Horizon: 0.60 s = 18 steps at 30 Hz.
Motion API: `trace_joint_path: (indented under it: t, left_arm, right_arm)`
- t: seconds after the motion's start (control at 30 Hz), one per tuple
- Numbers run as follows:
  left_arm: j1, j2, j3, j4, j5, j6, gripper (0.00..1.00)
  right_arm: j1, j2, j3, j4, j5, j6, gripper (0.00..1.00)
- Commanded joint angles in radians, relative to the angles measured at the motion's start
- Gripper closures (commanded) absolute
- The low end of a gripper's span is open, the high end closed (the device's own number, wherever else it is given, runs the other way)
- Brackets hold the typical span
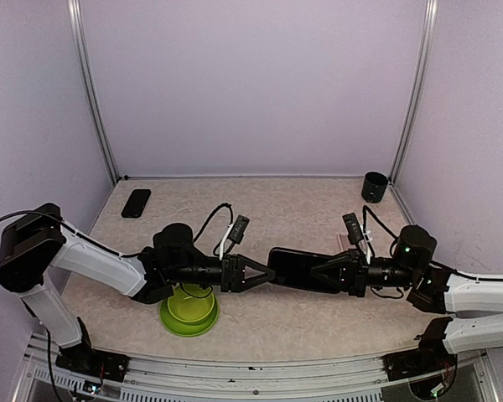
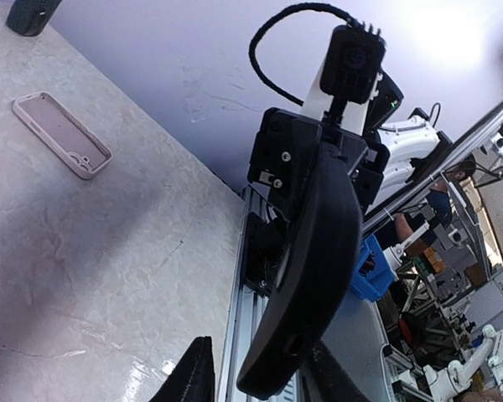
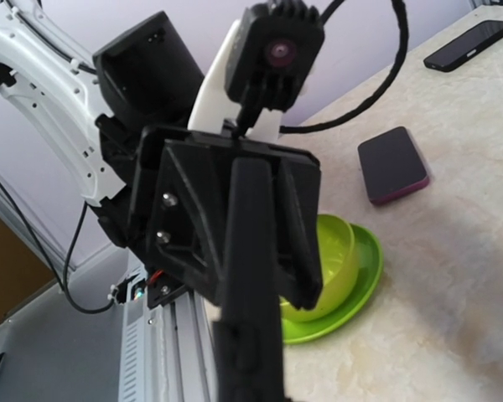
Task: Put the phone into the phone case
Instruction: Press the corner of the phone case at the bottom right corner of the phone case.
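A black phone case (image 1: pixel 295 269) hangs in the air over the table's middle, stretched between my two grippers. My right gripper (image 1: pixel 317 272) is shut on its right end. My left gripper (image 1: pixel 267 275) stands open around the left end. In the left wrist view the case (image 2: pixel 314 243) lies between my left gripper's (image 2: pixel 260 373) fingers, with a gap to the left finger (image 2: pixel 193 373). In the right wrist view the case (image 3: pixel 250 276) is edge-on. Whether anything sits inside it I cannot tell. A black phone (image 1: pixel 136 203) (image 3: pixel 469 44) lies flat at the table's far left.
A green bowl on a green plate (image 1: pixel 189 310) (image 3: pixel 339 260) sits under the left arm. A pink empty case (image 2: pixel 63 136) lies on the table near the right arm. A purple phone-sized slab (image 3: pixel 392 164) lies beyond the bowl. A black cup (image 1: pixel 374 186) stands back right.
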Motion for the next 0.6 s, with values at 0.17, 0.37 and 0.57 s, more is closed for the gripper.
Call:
trace_joint_path:
  t: [0.17,0.37,0.57]
  left_arm:
    - [-0.009,0.034,0.043,0.000,0.021,-0.002,1.00]
    - [0.003,0.034,0.047,0.001,0.025,-0.015,0.99]
    - [0.000,0.044,0.057,0.021,0.046,-0.019,0.66]
  right_arm:
    - [-0.003,-0.014,0.013,0.037,0.017,-0.036,1.00]
    - [-0.003,-0.037,0.017,0.000,0.045,-0.067,1.00]
    - [-0.004,-0.007,0.013,0.064,0.003,-0.022,1.00]
